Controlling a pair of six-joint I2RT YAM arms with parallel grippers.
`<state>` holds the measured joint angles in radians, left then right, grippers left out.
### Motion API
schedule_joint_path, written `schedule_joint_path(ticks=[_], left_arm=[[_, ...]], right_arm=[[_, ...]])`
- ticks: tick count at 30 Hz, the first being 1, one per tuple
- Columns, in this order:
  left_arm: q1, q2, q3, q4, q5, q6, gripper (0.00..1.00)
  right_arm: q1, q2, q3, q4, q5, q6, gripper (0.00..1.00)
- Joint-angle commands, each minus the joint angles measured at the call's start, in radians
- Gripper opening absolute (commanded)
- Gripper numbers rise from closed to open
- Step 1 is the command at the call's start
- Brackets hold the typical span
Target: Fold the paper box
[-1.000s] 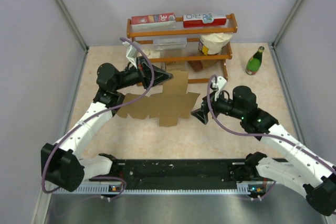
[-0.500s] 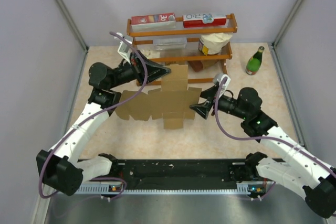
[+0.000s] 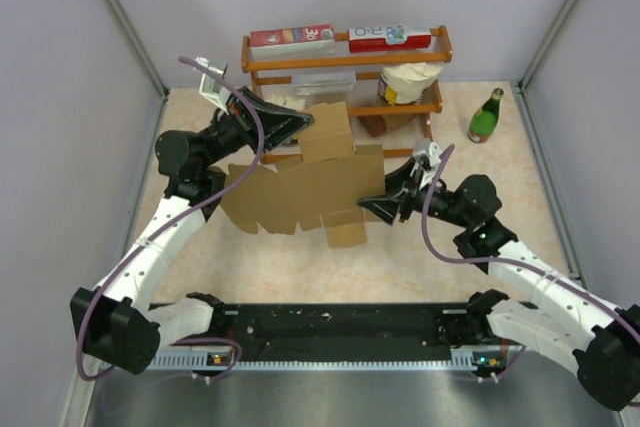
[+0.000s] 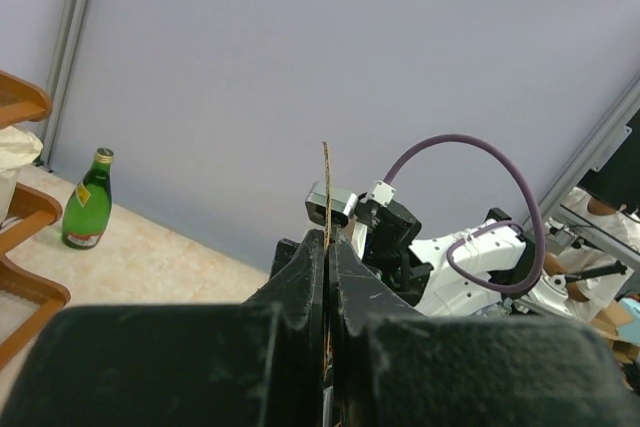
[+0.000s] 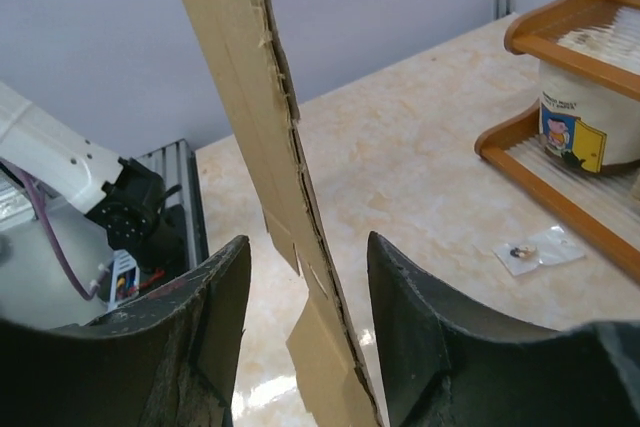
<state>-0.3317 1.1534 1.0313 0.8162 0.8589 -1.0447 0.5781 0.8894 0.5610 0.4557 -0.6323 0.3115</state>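
The paper box (image 3: 300,187) is a flat brown die-cut cardboard sheet, held up off the table and tilted. My left gripper (image 3: 303,127) is shut on its far upper flap. In the left wrist view the sheet's thin edge (image 4: 325,182) sticks up between the closed fingers of that gripper (image 4: 327,239). My right gripper (image 3: 373,206) is at the sheet's right edge. In the right wrist view the cardboard (image 5: 250,67) runs edge-on between that gripper's (image 5: 305,259) open jaws, with a gap on each side.
A wooden rack (image 3: 345,59) stands at the back, with red-and-white cartons (image 3: 292,37) on top and a jar (image 5: 585,112) on a shelf. A green bottle (image 3: 486,117) stands at the back right. A small clear packet (image 5: 530,247) lies on the table.
My left gripper has raised the cardboard off the table and tilted it up. My right gripper has moved in around the sheet's right edge, and its jaws have narrowed.
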Motion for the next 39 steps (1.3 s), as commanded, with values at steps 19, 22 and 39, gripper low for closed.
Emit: schedule_joint_path(ticks=[19,22,39], left_arm=[[0.056,-0.081,-0.076,0.071,-0.127,-0.044,0.00],[0.063,-0.092,-0.089,0.055,-0.136,-0.035,0.00],[0.103,-0.277,-0.192,-0.471,-0.334,0.270,0.66]], right_arm=[[-0.035,0.118,-0.030,0.466,-0.059,0.313,0.11],[-0.037,0.114,-0.023,0.434,-0.046,0.317,0.08],[-0.133,0.149,0.362,-0.613,-0.081,-0.032,0.00]])
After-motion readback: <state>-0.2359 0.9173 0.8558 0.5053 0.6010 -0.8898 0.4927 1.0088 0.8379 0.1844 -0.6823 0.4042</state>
